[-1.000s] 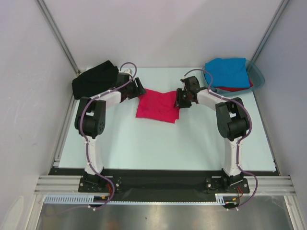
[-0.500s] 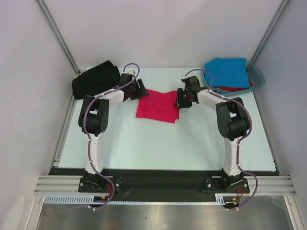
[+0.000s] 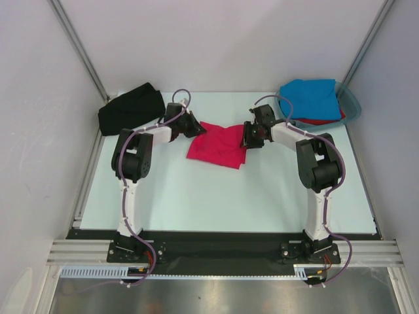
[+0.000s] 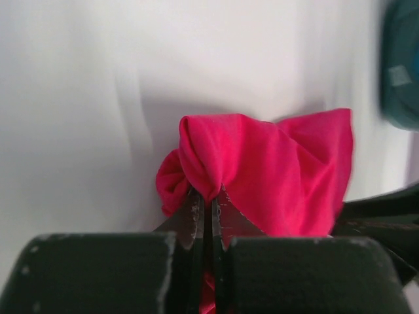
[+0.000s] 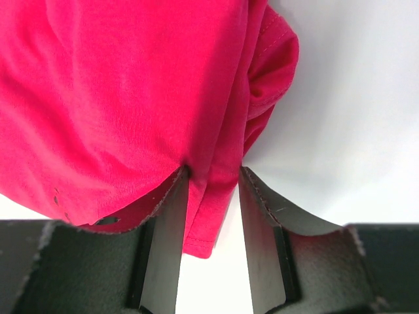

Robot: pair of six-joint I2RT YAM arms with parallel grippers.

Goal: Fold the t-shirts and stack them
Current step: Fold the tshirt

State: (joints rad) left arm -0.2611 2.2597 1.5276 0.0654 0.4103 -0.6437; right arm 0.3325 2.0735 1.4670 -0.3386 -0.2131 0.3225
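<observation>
A crimson-pink t-shirt lies folded in the middle of the table. My left gripper is at its back left corner and is shut on a bunched fold of the cloth; the shirt spreads out beyond the jaws. At the shirt's right edge my right gripper stands open. In the right wrist view the hem of the shirt lies between the fingers, reaching from the left fingertip to the right one. A black t-shirt lies at the back left. A bright blue t-shirt lies on a red one.
A translucent teal tub at the back right holds the blue and red shirts. White walls close in the table on three sides. Bare table surface stretches between the pink shirt and the arm bases.
My left gripper has moved right onto the pink shirt's back left corner and shut on it, bunching the cloth. The right gripper has stayed where it was.
</observation>
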